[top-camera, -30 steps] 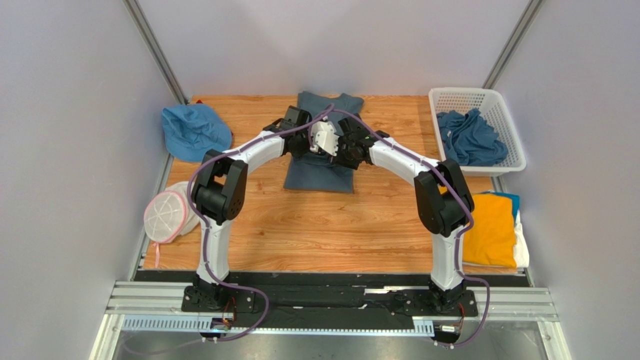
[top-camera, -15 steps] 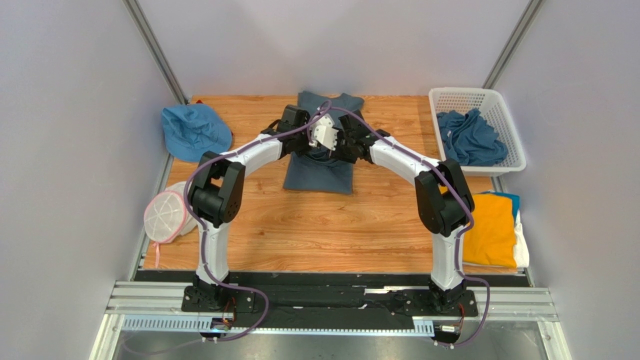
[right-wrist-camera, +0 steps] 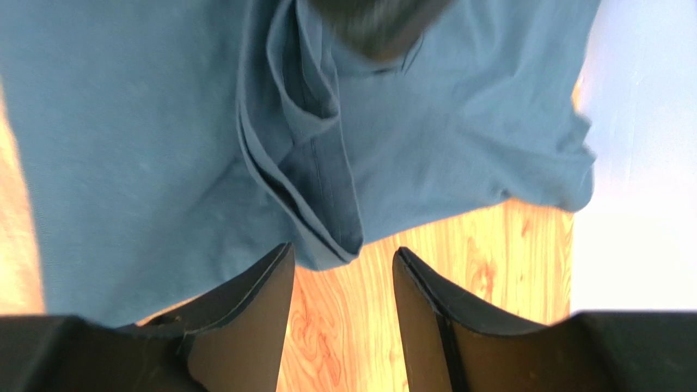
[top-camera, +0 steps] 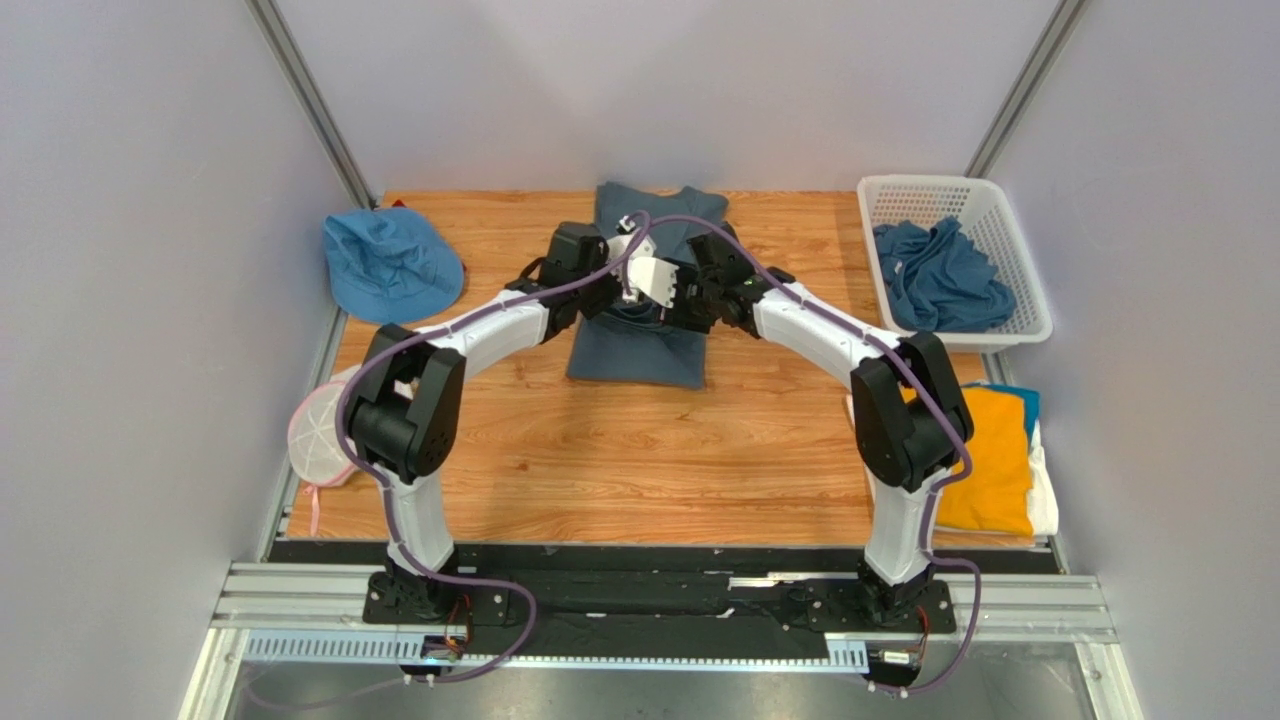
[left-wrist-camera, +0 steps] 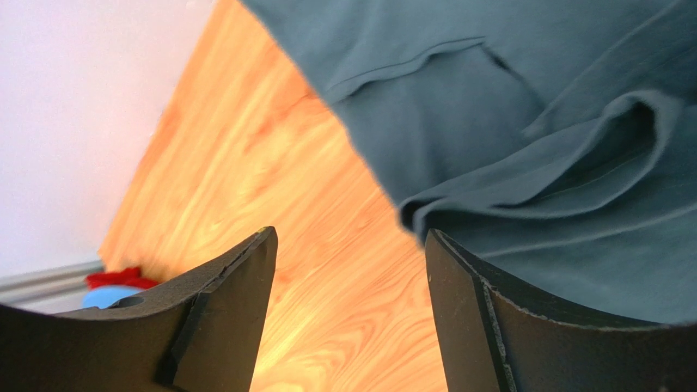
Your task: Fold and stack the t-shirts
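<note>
A dark slate-blue t-shirt (top-camera: 639,353) lies partly folded at the middle back of the table. Both grippers hover just above its upper half, close together. My left gripper (top-camera: 604,288) is open; in the left wrist view (left-wrist-camera: 350,245) only bare wood shows between its fingers, and the shirt's (left-wrist-camera: 507,106) folded left edge lies beside the right finger (left-wrist-camera: 491,327). My right gripper (top-camera: 688,296) is open too; in the right wrist view (right-wrist-camera: 342,257) wood shows between the fingers and a folded flap of the shirt (right-wrist-camera: 315,188) ends just beyond the tips.
A white basket (top-camera: 1010,225) at the back right holds more dark blue shirts (top-camera: 939,278). A mustard-yellow shirt (top-camera: 984,458) tops a stack at the right edge. A bright blue hat (top-camera: 391,263) and a white mesh pouch (top-camera: 328,428) lie along the left side.
The left gripper has opened wide and let go of the shirt's fold. The right gripper has opened slightly more. Both grippers have risen a little over the shirt.
</note>
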You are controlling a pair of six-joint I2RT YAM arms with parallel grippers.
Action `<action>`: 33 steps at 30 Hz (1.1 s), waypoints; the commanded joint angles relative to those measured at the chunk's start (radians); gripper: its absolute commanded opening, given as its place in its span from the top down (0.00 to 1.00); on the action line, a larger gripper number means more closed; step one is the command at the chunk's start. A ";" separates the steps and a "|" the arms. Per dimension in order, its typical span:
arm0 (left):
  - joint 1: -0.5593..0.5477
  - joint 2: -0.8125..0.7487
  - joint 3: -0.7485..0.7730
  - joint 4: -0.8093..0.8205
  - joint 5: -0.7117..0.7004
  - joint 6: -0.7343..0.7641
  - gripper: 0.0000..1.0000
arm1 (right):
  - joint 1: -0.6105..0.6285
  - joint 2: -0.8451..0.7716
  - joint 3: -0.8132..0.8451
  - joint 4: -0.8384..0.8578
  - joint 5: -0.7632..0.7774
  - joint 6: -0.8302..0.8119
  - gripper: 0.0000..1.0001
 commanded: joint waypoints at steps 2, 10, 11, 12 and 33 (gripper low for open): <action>0.049 -0.171 -0.071 0.047 0.062 0.035 0.24 | -0.116 -0.044 -0.035 -0.020 0.148 0.223 0.47; 0.132 -0.178 -0.086 0.043 0.079 0.039 0.22 | -0.093 -0.012 -0.031 -0.038 0.087 0.239 0.46; 0.140 -0.177 -0.086 0.046 0.085 0.034 0.22 | -0.085 -0.007 -0.029 -0.040 0.081 0.239 0.46; 0.154 -0.174 -0.084 0.043 0.093 0.032 0.22 | -0.080 -0.001 -0.026 -0.038 0.081 0.239 0.46; 0.253 -0.093 -0.104 0.072 0.122 0.012 0.21 | 0.075 0.049 0.075 -0.083 0.102 0.232 0.43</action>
